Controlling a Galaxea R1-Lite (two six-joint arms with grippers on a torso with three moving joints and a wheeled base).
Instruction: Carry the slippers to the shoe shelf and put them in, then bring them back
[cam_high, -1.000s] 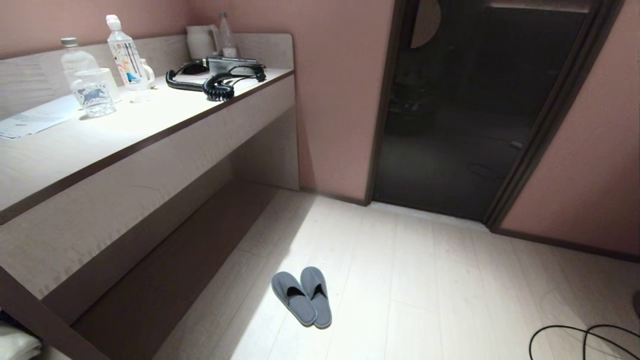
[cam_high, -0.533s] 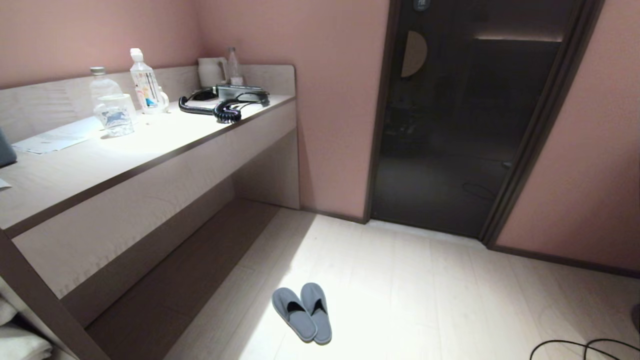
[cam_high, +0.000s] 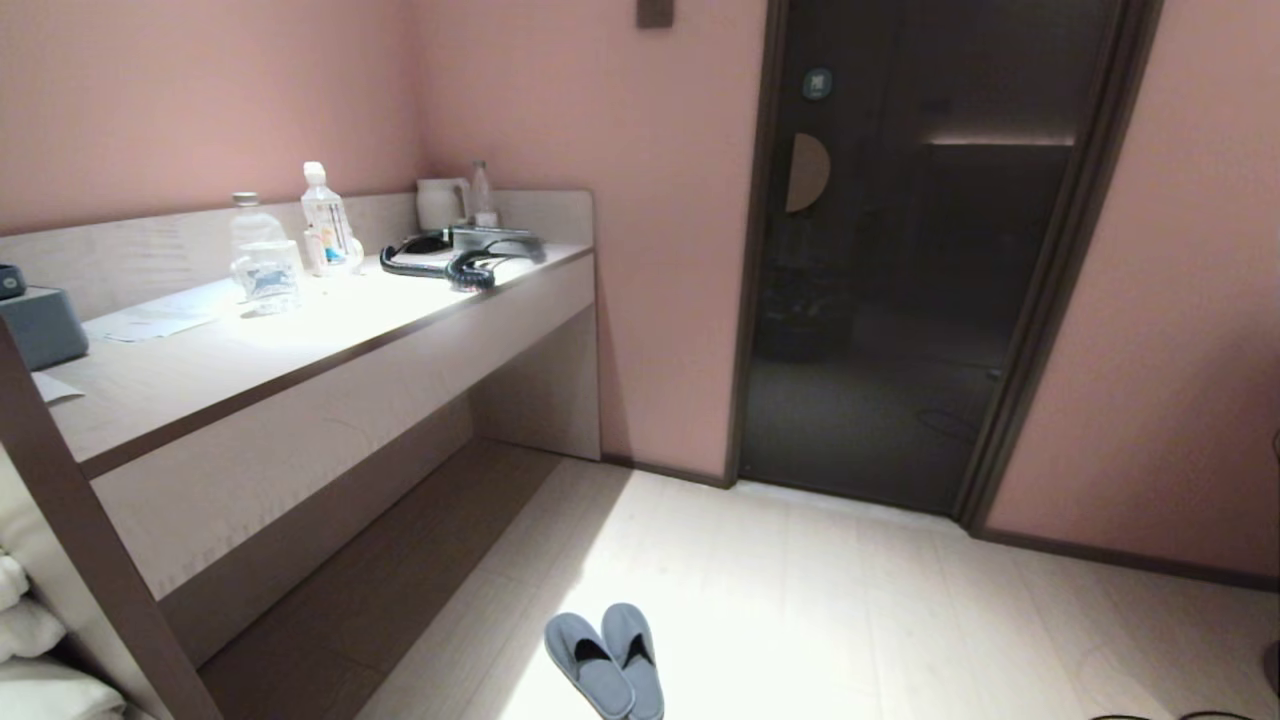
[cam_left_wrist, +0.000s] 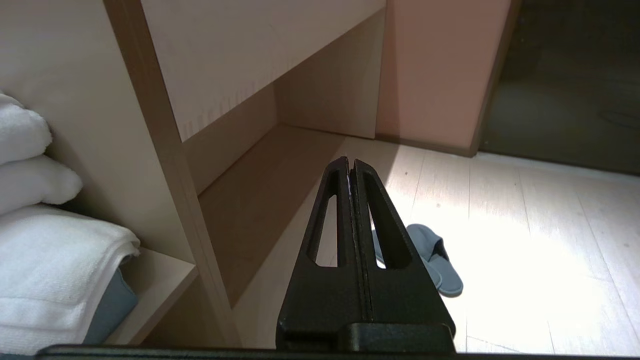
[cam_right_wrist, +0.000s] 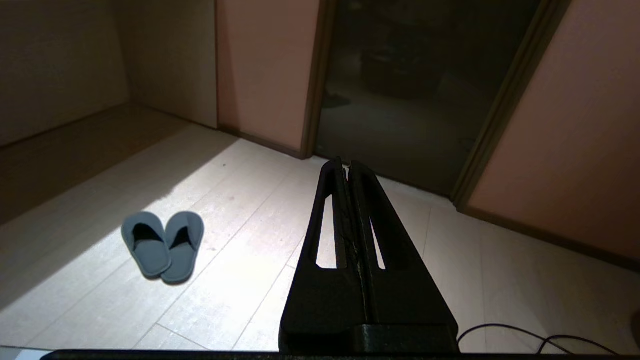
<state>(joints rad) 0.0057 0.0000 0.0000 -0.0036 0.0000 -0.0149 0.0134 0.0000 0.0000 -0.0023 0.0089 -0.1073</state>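
1. where the pale floor (cam_high: 850, 600) catches a bright patch of light, the slippers (cam_high: 604, 660) lie side by side, touching, toes away from the robot, low in the head view and near the open space under the long surface (cam_high: 250, 350).
2. the left pincer (cam_left_wrist: 351, 165) is closed, its two black fingers (cam_left_wrist: 335, 210) pressed flat together, holding nothing; it hangs above the floor, with the slippers (cam_left_wrist: 432, 260) partly hidden behind it.
3. the right pincer (cam_right_wrist: 346, 165) is likewise closed and empty (fingers meeting along their whole length), with the slippers (cam_right_wrist: 162, 245) well apart from it on the floor.
4. neither arm shows in the head view.
5. on the surface stand three bottles (cam_high: 325, 220), a glass (cam_high: 268, 280), a kettle (cam_high: 440, 203) and a black coiled cord (cam_high: 455, 265); papers (cam_high: 160, 318) lie near a grey box (cam_high: 40, 325).
6. a dark door (cam_high: 900, 260) sits in the pink wall (cam_high: 600, 120) beyond.
7. white folded towels (cam_left_wrist: 45, 270) rest in a compartment beside the left pincer.
8. a black cable (cam_right_wrist: 530, 337) lies on the floor.
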